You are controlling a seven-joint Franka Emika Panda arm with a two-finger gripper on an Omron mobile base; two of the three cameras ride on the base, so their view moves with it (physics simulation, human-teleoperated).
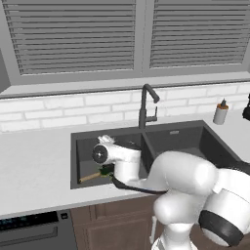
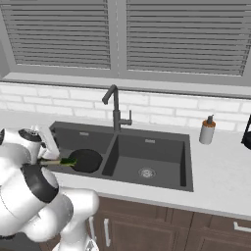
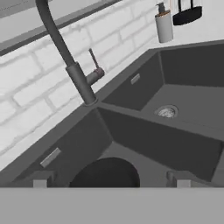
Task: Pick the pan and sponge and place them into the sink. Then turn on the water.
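The black pan (image 2: pixel 86 160) lies in the left basin of the dark grey sink (image 2: pixel 182 162). Its wooden handle (image 1: pixel 89 177) points to the front left. The green sponge (image 2: pixel 66 161) rests where the handle meets the pan, and it also shows by my arm (image 1: pixel 106 171). My gripper (image 3: pixel 110 183) hangs open over the left basin with nothing between its fingertips (image 3: pixel 40 181). The pan's rim (image 3: pixel 105 171) lies just beyond them. My arm hides most of the pan in the left base view. No water shows at the spout of the faucet (image 2: pixel 115 110).
A white soap bottle (image 2: pixel 207 130) stands on the counter at the back right, with a dark object (image 2: pixel 246 132) at the right edge. The right basin has a bare drain (image 2: pixel 146 172). White brick wall and a window with blinds rise behind the sink.
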